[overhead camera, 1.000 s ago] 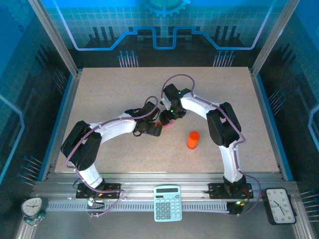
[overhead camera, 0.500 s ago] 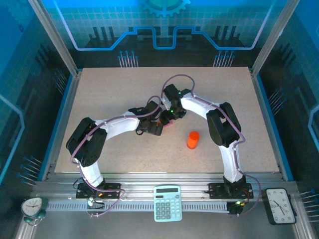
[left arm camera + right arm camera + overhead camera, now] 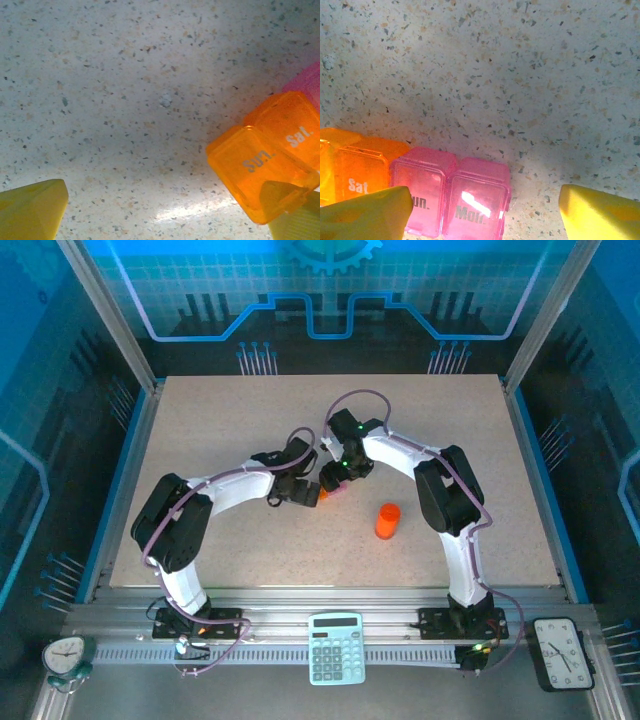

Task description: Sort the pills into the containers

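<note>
Currently the containers point(image 3: 332, 491) lie near the middle of the table point(image 3: 200, 420), a short strip of orange and pink compartments lying flat between the two wrists. In the left wrist view the orange cells point(image 3: 265, 165) read "Sun." and "Sat."; in the right wrist view the pink cells point(image 3: 450, 190) sit just beside an orange "Sat", one of them reading "Mon.". The lids I can see look closed. Nothing shows through the plastic, so I cannot tell whether any cell holds a pill.

The left gripper point(image 3: 162, 200) is spread wide, with one yellow fingertip point(image 3: 292, 215) touching the lower corner of the "Sun." cell and the other well apart over bare table. The right gripper point(image 3: 485, 200) is spread wide too, straddling the pink end of the strip, and one fingertip point(image 3: 365, 212) overlaps its near edge.

The step in hand looks like getting a lid open. To do it well, one arm should pin the strip flat while the other catches only the lid's lip, because the strip is light and likely to skid or tip.

A small pale speck point(image 3: 165, 100) lies on the table; it is too small to identify. The orange bottle point(image 3: 387, 521) stands near, to the right.
</note>
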